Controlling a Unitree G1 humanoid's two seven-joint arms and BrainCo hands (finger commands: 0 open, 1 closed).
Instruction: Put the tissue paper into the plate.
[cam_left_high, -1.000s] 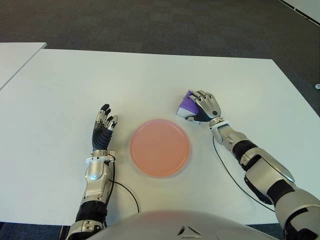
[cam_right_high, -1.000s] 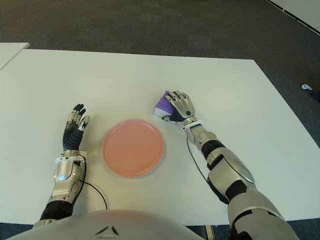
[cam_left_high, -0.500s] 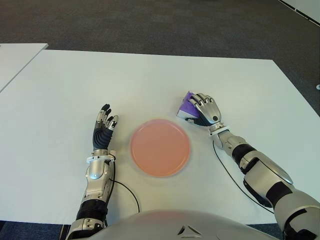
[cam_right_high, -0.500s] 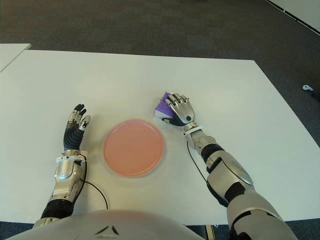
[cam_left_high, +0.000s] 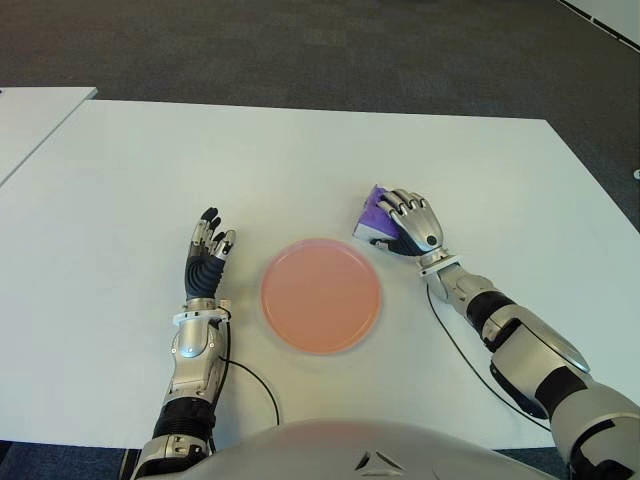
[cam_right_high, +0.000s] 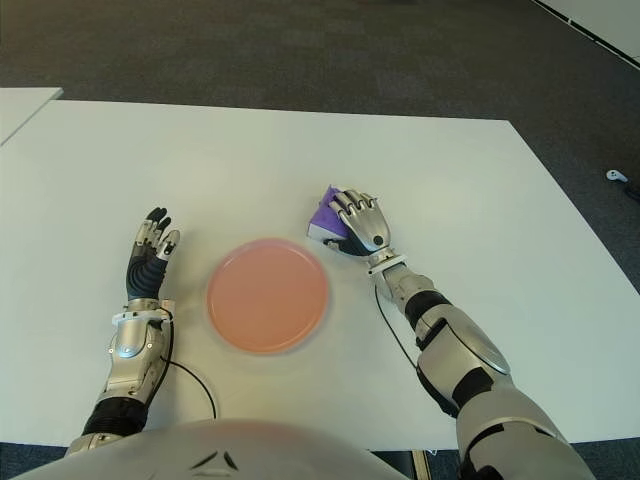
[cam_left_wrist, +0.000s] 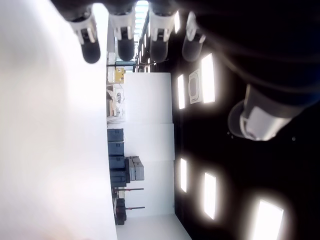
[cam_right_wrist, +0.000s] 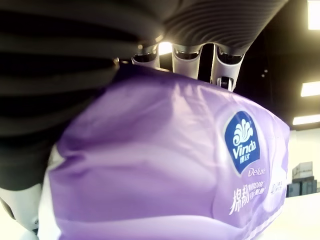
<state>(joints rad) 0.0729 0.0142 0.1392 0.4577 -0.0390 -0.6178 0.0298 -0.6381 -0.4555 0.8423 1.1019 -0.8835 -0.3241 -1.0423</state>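
One purple tissue pack and one pink plate sat apart on the white table. The right hand lay over the pack, fingers curled around it; the left hand, left of the plate, had straight, empty fingers.

White table, dark carpet

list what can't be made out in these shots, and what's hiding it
- Tissue pack: mostly covered by the right hand in the eye views; whether it's lifted off the table can't be told.
- Left hand, beside the plate: its wrist view shows only fingertips, cut by the edge.
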